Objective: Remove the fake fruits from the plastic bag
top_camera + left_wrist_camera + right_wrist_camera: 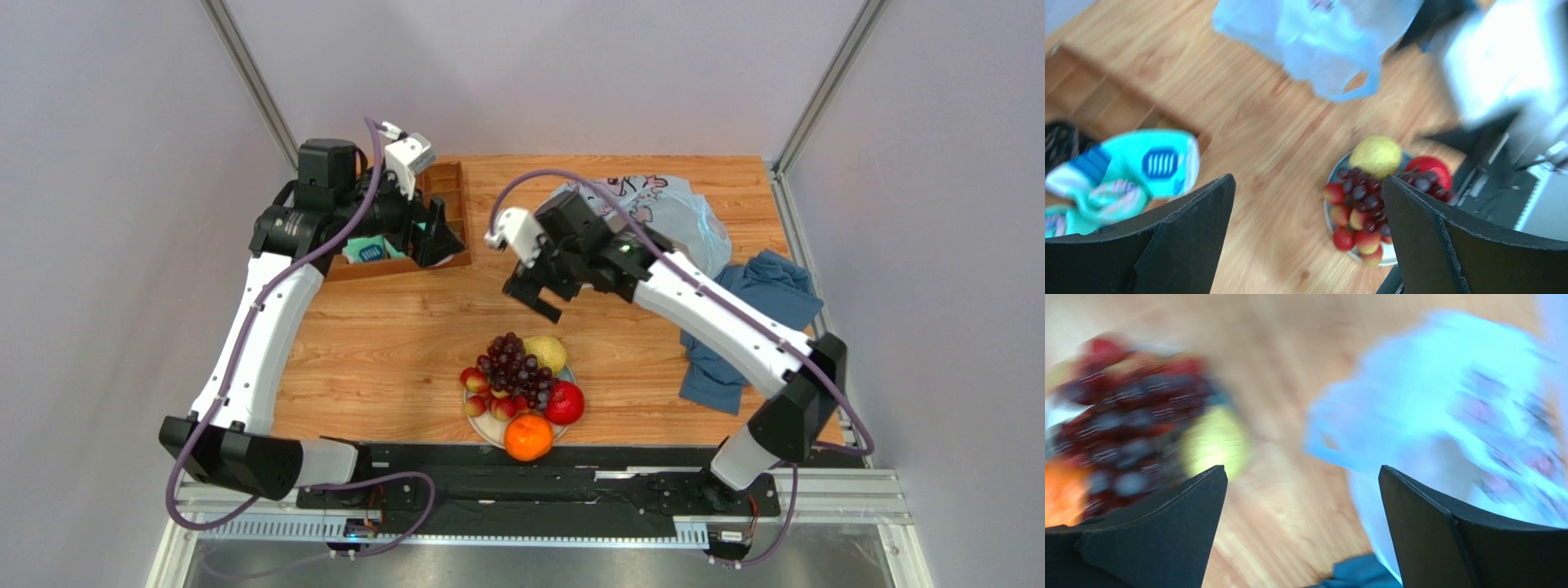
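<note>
Since all 5 kinds of fake fruit [520, 382] that we can count lie heaped on the plate [482, 428] at the near edge of the tabletop [393, 331], we judge the unloading to be at or close to its end. Nearest us is the orange [529, 437]. Behind it are the red apple [564, 402] and the cluster of small red-yellow fruits [481, 390]. The grape bunch [515, 364] is draped over the middle, with the yellow pear [547, 353] at the far side.

Just beyond the plate, the right gripper [531, 300] hangs above bare wood. Its fingers are spread wide with nothing between them, and even its own blurred wrist view shows that. To its right lies a crumpled blue cloth [751, 321]. Farther back on the left, the left gripper [1308, 180] hovers at the wooden tray [448, 202], near the socks [1125, 171]. It too is wide apart and carries nothing.

Farthest off, the plastic bag [669, 211] lies at the back right of the tabletop, just beside the cloth and well apart from the plate. It looks slack and we see no fruit shape through it, though we cannot tell for certain that it is empty. As we judge it, the next move calls only for a check of the bag, with 1 gripper pinching a fold to lift it. The film is flimsy and could slip from a shallow pinch.
</note>
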Action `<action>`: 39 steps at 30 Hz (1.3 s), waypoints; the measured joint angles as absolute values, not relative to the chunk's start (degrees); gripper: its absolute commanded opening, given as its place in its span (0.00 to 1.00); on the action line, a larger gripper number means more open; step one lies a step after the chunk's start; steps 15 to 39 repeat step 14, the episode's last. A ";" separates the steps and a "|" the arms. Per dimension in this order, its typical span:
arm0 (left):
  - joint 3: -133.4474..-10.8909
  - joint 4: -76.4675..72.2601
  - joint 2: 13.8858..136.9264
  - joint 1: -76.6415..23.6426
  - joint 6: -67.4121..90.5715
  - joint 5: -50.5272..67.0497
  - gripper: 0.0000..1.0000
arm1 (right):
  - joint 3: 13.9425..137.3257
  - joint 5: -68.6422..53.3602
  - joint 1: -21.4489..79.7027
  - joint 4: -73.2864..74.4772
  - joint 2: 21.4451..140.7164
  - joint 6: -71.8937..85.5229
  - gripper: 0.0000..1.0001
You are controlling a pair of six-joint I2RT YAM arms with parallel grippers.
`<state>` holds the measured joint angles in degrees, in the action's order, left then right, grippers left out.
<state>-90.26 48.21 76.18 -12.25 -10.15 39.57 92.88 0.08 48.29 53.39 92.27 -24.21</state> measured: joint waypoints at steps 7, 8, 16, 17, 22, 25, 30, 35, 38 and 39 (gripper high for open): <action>-75.94 45.43 70.15 -8.49 -7.73 28.21 0.99 | 75.20 20.71 41.54 40.91 77.45 -20.36 1.00; -74.04 44.69 69.71 -7.38 -7.18 27.90 0.99 | 71.92 22.15 41.54 40.07 76.12 -20.14 1.00; -65.71 43.40 68.25 -2.66 -4.38 26.17 0.99 | 62.41 21.41 37.89 41.39 73.08 -17.87 1.00; -65.71 43.40 68.25 -2.66 -4.38 26.17 0.99 | 62.41 21.41 37.89 41.39 73.08 -17.87 1.00; -65.71 43.40 68.25 -2.66 -4.38 26.17 0.99 | 62.41 21.41 37.89 41.39 73.08 -17.87 1.00; -65.71 43.40 68.25 -2.66 -4.38 26.17 0.99 | 62.41 21.41 37.89 41.39 73.08 -17.87 1.00; -65.71 43.40 68.25 -2.66 -4.38 26.17 0.99 | 62.41 21.41 37.89 41.39 73.08 -17.87 1.00; -65.71 43.40 68.25 -2.66 -4.38 26.17 0.99 | 62.41 21.41 37.89 41.39 73.08 -17.87 1.00; -65.71 43.40 68.25 -2.66 -4.38 26.17 0.99 | 62.41 21.41 37.89 41.39 73.08 -17.87 1.00; -65.71 43.40 68.25 -2.66 -4.38 26.17 0.99 | 62.41 21.41 37.89 41.39 73.08 -17.87 1.00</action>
